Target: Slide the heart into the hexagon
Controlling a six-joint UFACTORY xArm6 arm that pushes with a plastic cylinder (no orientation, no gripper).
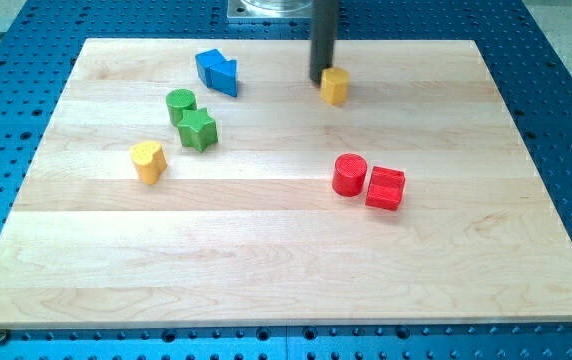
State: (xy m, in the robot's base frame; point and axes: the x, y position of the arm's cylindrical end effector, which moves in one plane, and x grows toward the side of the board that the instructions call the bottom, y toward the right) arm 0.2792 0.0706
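Observation:
The yellow heart block (148, 160) lies at the left of the wooden board (266, 270). The yellow hexagon block (335, 86) lies near the view's top, right of centre. My tip (319, 80) is the lower end of the dark rod. It stands just left of the yellow hexagon, touching or almost touching it. The tip is far from the heart, up and to the right of it.
A blue block (217, 71) lies at the top left. A green cylinder (180, 104) and a green star (198, 129) sit together above and right of the heart. A red cylinder (349, 174) and a red cube (386, 188) sit side by side right of centre.

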